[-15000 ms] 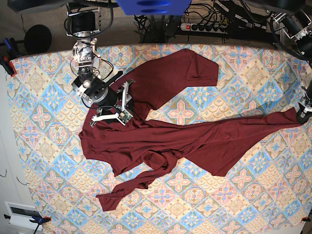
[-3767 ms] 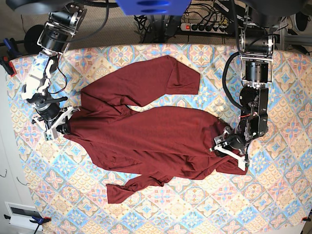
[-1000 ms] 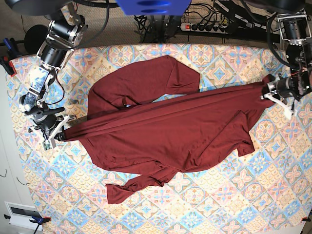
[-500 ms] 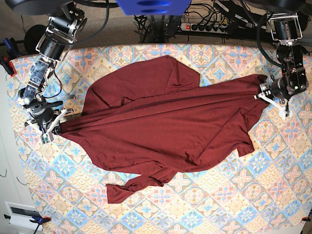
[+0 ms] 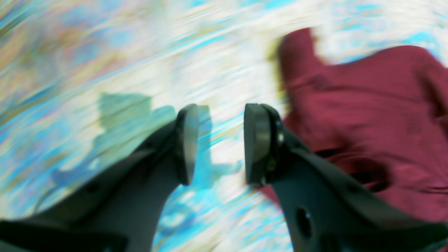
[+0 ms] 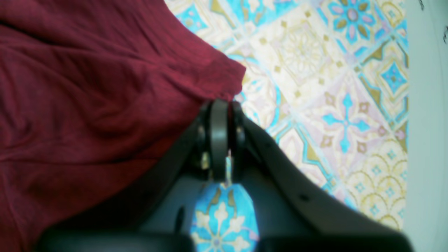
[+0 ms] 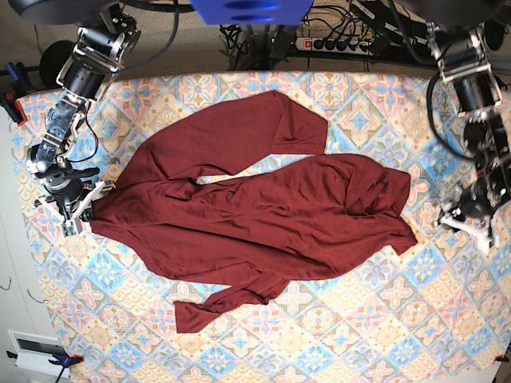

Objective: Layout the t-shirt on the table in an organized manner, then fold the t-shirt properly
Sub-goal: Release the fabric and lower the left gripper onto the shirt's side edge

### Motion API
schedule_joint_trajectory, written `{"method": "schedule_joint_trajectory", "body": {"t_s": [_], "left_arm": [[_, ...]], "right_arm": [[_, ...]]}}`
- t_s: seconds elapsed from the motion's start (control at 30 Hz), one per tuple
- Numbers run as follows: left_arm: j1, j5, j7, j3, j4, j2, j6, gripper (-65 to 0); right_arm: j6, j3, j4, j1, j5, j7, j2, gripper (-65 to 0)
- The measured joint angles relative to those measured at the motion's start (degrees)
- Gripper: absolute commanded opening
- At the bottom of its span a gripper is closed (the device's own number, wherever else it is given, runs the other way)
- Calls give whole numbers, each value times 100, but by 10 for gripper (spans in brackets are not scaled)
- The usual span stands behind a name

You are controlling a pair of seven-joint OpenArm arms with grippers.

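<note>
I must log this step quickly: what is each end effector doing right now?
Left end effector: open, holding nothing, beside the t-shirt.
Right end effector: closed, pinching the t-shirt's edge.

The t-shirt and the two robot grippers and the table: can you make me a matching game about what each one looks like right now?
Column one:
1. t-shirt
2. left gripper
3. right gripper
4. table

Column two:
A. jaws apart, with nothing between them
B. covered in blue, pink and yellow tile patterns
C. jaws shut on the shirt's edge
D. dark red, spread out and wrinkled

Right pairs: 1-D, 2-A, 3-C, 4-B
</note>
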Motion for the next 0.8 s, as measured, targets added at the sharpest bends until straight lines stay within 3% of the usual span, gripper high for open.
{"method": "schedule_joint_trajectory", "body": {"t_s": [0.23, 0.4, 0.67, 0.73, 0.8], "left_arm": [[-964, 424, -1088, 673, -2186, 317, 127, -437], [-1355, 483, -1919, 1366, -2859, 688, 59, -436], [-1751, 494, -2583, 1843, -3576, 1016, 66, -447], [-1847, 531, -2763, 2009, -3729, 1064, 109, -486], [-1954, 546, -2942, 2192, -3871, 1078, 111, -595]], "right_arm": [[0, 0, 2, -7, -11, -13, 17, -650], [-2, 0, 2, -9, -22, -24, 4, -650], [-4, 2, 4, -11, -22, -22, 4, -650], [0, 0, 4, -11, -13, -15, 4, -650], [-2, 0, 4, -9, -20, -17, 4, -650]]}}
